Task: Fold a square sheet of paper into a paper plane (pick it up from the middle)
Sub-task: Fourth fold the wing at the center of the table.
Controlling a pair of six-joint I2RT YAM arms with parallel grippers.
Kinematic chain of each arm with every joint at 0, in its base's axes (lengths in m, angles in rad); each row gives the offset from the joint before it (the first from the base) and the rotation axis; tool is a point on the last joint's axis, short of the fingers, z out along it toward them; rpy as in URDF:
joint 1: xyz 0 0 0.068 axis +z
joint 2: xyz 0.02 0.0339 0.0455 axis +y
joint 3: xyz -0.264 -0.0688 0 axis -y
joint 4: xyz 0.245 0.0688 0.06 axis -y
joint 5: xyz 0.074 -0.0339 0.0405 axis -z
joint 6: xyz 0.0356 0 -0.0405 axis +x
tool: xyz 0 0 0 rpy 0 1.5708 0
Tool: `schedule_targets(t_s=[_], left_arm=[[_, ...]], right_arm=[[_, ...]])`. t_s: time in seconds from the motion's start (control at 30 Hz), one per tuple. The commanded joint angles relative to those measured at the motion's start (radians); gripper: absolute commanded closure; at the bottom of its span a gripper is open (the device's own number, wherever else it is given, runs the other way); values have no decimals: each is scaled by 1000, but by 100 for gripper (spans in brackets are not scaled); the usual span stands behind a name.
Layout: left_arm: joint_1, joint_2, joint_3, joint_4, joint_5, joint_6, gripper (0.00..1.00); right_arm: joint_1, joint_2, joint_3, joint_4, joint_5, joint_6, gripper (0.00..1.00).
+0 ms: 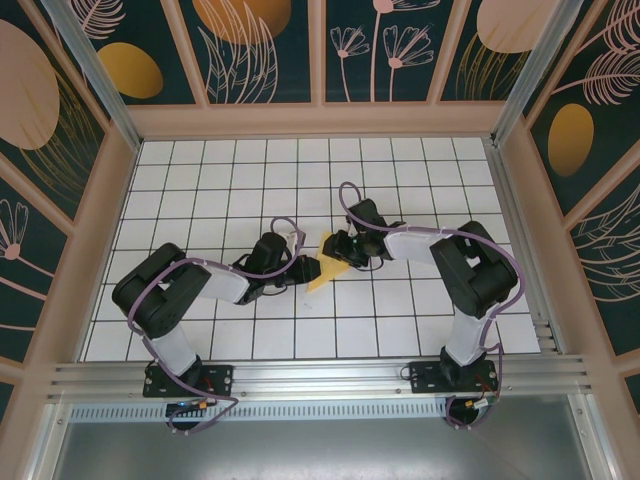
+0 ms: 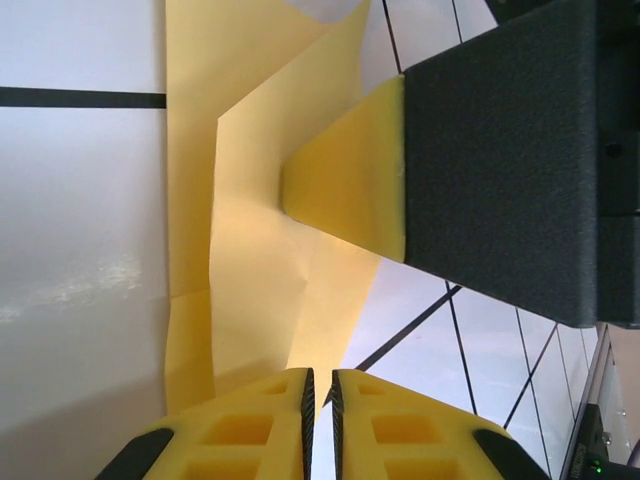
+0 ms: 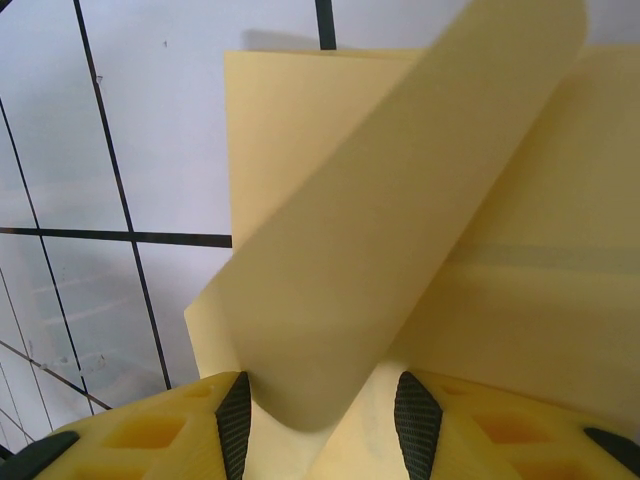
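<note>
Both my claws, left [image 1: 300, 268] and right [image 1: 338, 250], meet at the yellow paper [image 1: 326, 262] mid-table from above; my left camera shows fingers [image 2: 300, 420] nearly together at its edge, my right camera fingers [image 3: 232, 425] spread around a curled flap, so folding is only half done.

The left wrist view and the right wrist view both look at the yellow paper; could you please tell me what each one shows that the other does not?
Left wrist view alone: the left gripper with its fingers nearly together at the paper's edge, and the right gripper's yellow-tipped dark finger pressing onto the paper from the right.

Right wrist view alone: the right gripper with its fingers apart, and a curled flap of paper rising between them.

Both: the creased square sheet of paper lying on the white grid table.
</note>
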Motion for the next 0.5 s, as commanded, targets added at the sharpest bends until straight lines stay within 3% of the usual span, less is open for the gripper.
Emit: schedule_targets(t_s=[0.0, 0.47], left_arm=[[-7, 13, 18, -23, -21, 23, 84], [-7, 27, 19, 4, -8, 10, 83]], right_arm=[[4, 87, -29, -107, 100, 2, 53], [10, 122, -7, -156, 143, -7, 56]])
